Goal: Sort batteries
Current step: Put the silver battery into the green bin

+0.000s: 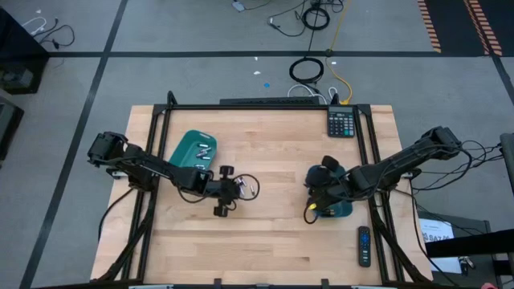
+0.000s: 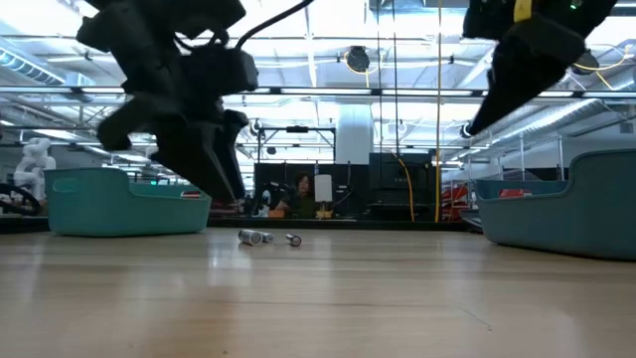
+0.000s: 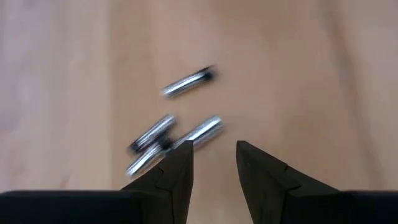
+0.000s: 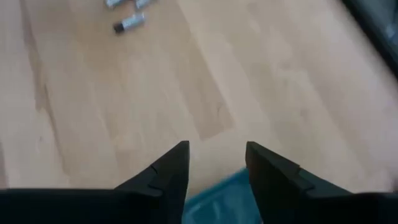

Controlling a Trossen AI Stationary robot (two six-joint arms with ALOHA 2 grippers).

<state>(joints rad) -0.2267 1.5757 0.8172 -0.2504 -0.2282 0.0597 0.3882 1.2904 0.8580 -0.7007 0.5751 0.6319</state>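
Observation:
Several silvery batteries [image 3: 202, 132] lie loose on the wooden table, just ahead of my left gripper [image 3: 214, 149]. My left gripper is open and empty and stands near the table's middle [image 1: 238, 189]. The batteries also show in the low view [image 2: 256, 237]. A teal tray [image 1: 183, 152] at the left holds a few silvery batteries [image 1: 204, 150]. My right gripper [image 4: 217, 146] is open and empty. It hovers over the left edge of a second teal tray [image 4: 217, 194] at the right [image 1: 339, 210].
A black calculator [image 1: 341, 122] lies at the far right corner and a black remote control [image 1: 364, 245] near the front right. Bare wood stretches between the two trays and toward the near edge. Black frame rails run along the table's sides.

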